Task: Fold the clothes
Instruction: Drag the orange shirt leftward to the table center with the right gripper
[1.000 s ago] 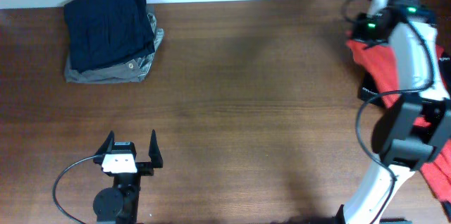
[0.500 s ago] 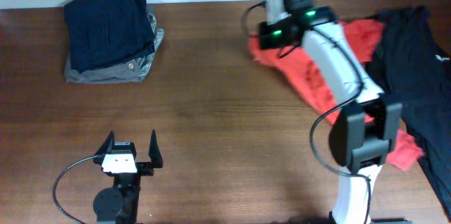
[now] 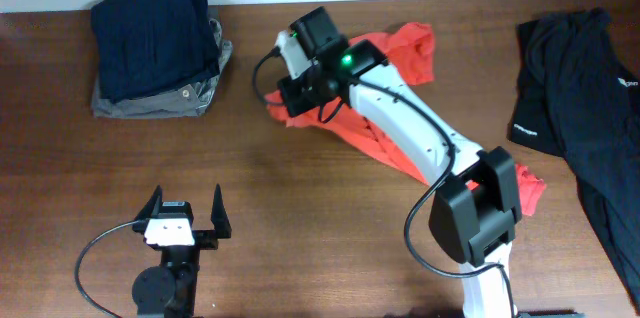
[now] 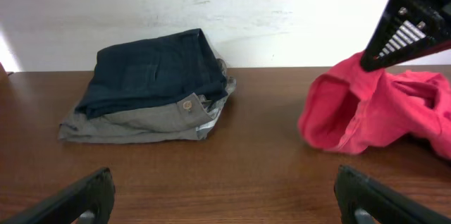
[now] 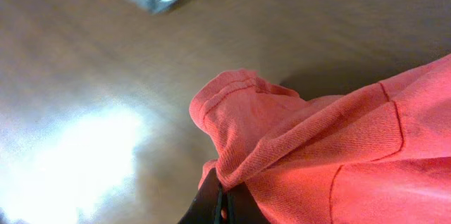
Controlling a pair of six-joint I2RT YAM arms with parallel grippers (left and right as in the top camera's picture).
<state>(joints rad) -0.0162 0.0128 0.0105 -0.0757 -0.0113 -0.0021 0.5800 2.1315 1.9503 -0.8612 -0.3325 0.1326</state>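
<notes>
our right gripper [image 5: 224,210] has its jaws pressed together, pinching a bunched edge of the orange-red t-shirt [image 3: 405,43], whose body trails crumpled behind the jaws across the table [image 3: 330,218]. our left gripper [image 3: 186,206] rests with jaws spread wide on nothing, the shirt well ahead and to their right. we judge the pinched edge should be laid short of the folded stack [image 3: 155,48] beyond the jaws, then pulled taut so the cloth lies flat before folding.

Dark brown wood-grain desk [image 3: 300,198], matte. Plain white wall [image 4: 282,13] right behind its far edge. Bright glare patch on the wood.
</notes>
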